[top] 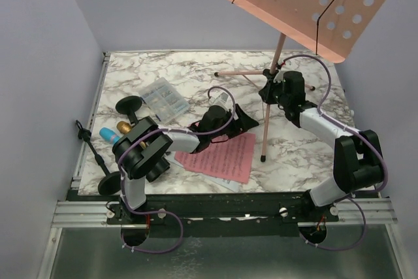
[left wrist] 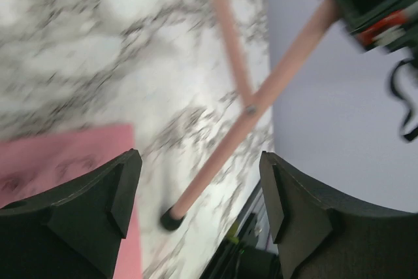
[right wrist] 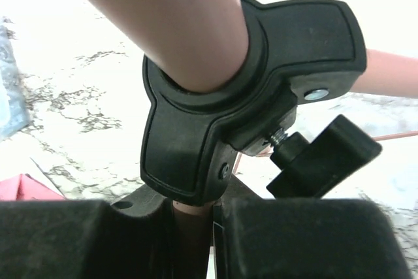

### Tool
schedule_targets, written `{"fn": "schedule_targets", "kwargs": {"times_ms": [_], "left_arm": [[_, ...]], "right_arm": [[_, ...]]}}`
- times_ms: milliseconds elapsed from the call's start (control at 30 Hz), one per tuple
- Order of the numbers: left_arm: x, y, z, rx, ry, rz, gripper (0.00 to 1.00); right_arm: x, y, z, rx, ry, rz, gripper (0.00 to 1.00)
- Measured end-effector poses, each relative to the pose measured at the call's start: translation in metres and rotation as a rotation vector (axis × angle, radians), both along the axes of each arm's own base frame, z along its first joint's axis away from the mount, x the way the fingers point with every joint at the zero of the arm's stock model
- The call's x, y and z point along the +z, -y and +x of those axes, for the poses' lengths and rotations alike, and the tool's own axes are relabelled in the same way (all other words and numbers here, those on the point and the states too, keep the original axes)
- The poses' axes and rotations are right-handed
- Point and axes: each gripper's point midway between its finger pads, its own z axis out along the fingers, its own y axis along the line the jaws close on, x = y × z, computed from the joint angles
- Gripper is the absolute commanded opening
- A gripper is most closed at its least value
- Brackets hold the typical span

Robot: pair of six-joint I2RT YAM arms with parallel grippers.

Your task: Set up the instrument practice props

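Running off view above: music rack [top: 294,6]

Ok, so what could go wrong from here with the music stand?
The large pink perforated rack sits high on a thin pink pole, held by the right gripper next to the black plastic collar; a jerk could tip it. The open left gripper hangs near a thin pink leg and might knock it.
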Motion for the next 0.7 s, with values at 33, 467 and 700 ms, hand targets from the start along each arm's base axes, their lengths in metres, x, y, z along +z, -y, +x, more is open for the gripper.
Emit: {"fn": "schedule_targets", "kwargs": {"times_ms": [33, 467, 700], "left_arm": [[-0.010, -0.006, -0.007, -0.009, -0.028, 0.031, 0.83], [0.033, -0.087, -0.028, 0.036, 0.054, 0.132, 0.83], [-0.004, -0.113, -0.037, 0.058, 0.000, 0.230, 0.83]], "right_arm": [[0.000, 0.003, 0.000, 0.007, 0.012, -0.011, 0.00], [0.000, -0.020, -0.016, 0.273, 0.047, -0.044, 0.00], [-0.003, -0.042, -0.042, 0.500, 0.035, -0.039, 0.00]]}}
